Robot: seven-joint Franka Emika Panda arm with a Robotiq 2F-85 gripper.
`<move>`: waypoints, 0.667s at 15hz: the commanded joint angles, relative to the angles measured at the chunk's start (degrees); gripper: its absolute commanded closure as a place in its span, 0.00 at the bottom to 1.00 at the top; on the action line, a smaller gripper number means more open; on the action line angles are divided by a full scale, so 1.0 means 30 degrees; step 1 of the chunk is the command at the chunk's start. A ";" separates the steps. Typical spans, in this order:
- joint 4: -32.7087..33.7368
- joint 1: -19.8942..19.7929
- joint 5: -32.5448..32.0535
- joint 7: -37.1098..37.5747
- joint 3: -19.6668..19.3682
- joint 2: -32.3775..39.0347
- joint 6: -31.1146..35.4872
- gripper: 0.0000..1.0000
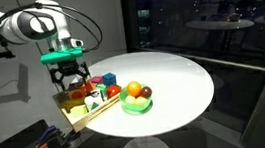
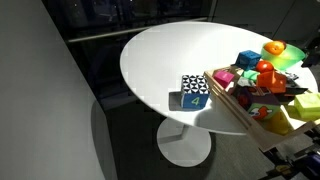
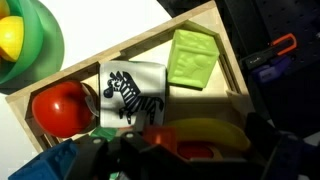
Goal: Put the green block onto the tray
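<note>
Round white pedestal table [image 1: 179,84], dark glass wall [image 1: 206,15] behind, grey floor [image 2: 130,150].

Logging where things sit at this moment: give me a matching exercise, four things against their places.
Things:
1. green block
2. zebra block
3. blue block
4. yellow fruit

Places:
A. on the table, outside the tray
B. in the bowl
C. in a corner of the tray
D. in the tray, beside the red ball

Pairs: 1-C, 2-D, 3-A, 4-B
</note>
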 commanded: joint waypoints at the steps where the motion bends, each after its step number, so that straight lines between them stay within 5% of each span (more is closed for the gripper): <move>1: 0.0728 -0.0011 0.0673 -0.0222 -0.0111 -0.0279 -0.1246 0.00; 10: 0.2992 -0.0381 0.2881 0.2951 0.0068 -0.1114 -0.4409 0.00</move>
